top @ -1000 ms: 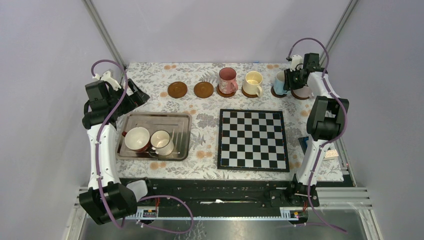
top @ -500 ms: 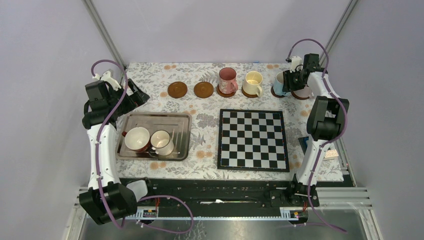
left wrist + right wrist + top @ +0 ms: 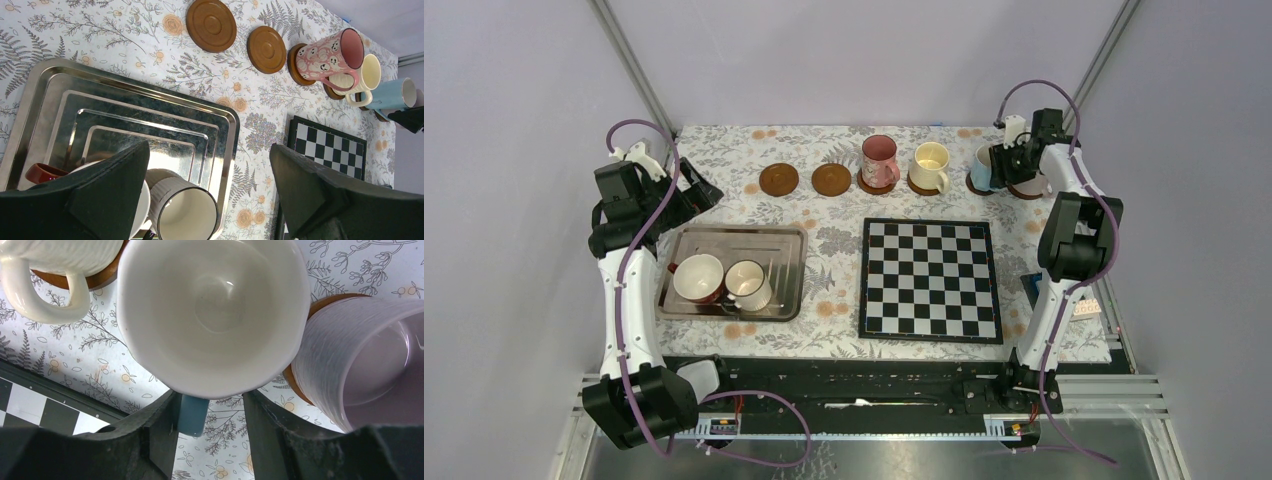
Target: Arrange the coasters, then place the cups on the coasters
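We judge the blue mug (image 3: 210, 315) stiff, glazed, slippery, breakable; its handle (image 3: 192, 415), between the parted fingers (image 3: 150, 440) of our right gripper (image 3: 210, 412), offers the surest hold.

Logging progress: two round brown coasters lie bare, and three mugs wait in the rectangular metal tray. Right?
Wrong count: the rectangular metal tray holds two mugs, a wide dark-red mug and a white mug, as the top external view shows. Two round brown coasters do lie bare.
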Robot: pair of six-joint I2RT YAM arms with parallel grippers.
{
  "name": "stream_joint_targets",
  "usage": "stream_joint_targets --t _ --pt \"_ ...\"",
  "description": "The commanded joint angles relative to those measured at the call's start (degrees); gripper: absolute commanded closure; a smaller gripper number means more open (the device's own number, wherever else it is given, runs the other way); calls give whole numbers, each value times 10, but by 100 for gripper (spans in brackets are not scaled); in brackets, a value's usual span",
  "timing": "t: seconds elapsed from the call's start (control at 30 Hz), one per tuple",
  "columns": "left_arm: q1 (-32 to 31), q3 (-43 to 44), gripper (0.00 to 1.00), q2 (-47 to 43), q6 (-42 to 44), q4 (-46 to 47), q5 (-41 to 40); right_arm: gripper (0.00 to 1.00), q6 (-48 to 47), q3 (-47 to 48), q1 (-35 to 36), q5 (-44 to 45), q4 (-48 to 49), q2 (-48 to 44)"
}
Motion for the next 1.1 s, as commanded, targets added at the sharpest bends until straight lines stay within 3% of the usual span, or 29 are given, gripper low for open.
stream_joint_targets --t 0.0,0.53,1.07 --pt "4 2 1 -7 3 28 9 45 -23 21 -5 -1 -22 -17" --pt "3 2 1 -7 3 28 11 49 -30 64 -15 17 -51 3" --pt "3 1 1 -9 4 28 14 48 -72 67 -16 -11 -99 -9"
